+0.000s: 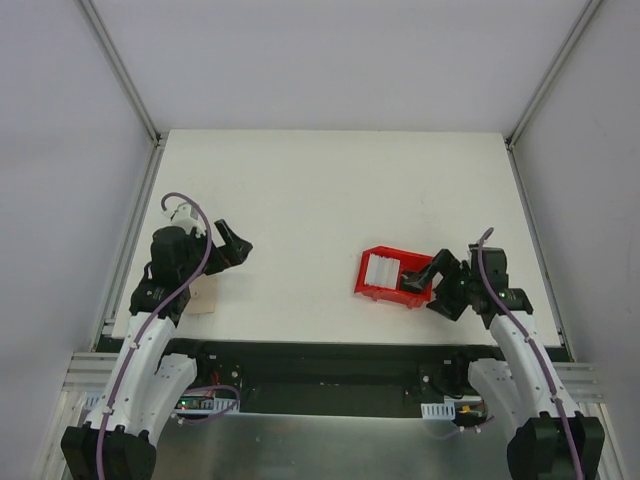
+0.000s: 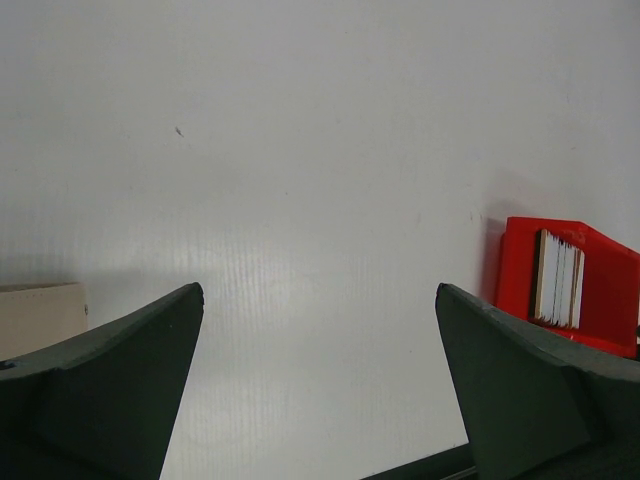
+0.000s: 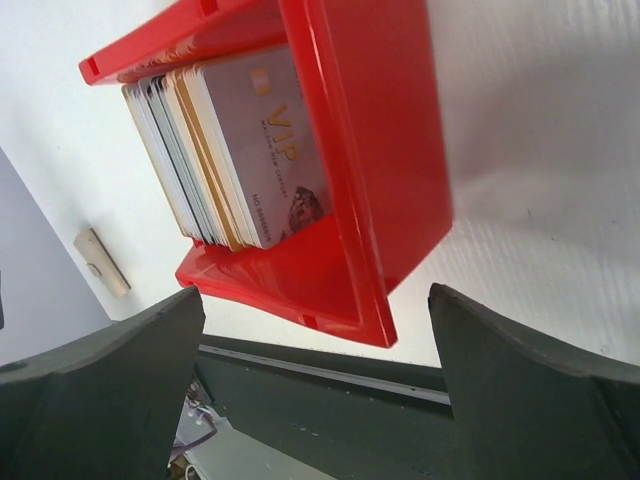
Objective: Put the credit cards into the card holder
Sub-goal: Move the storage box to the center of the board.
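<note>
Two robot arms at a white table [image 1: 330, 190]. The cards [image 1: 381, 270] stand on edge, packed in a row, in the left half of a red bin [image 1: 392, 292] on the table's right side. The front one, seen from the right wrist, is pale and printed "VIP".

The right gripper [image 1: 420, 278] sits at the bin's right end with its jaws spread wide and nothing between them. Its own camera looks past both fingers [image 3: 110, 390] at the cards [image 3: 235, 150] and the bin [image 3: 385, 140].

The left gripper [image 1: 235, 245] hangs over bare table on the left side, well apart from the bin. Its jaws are also wide and empty, and its fingers [image 2: 100, 390] frame plain white surface.

The holder [image 1: 201, 297], flat and tan, lies near the table's front left corner, partly hidden under the left arm in the overhead view (whether it is folded shut cannot be told). It shows at the left edge of the left wrist view [image 2: 40, 315] and as a small tan strip far beyond the bin in the right wrist view [image 3: 100, 262]. No card is in it or on it.
</note>
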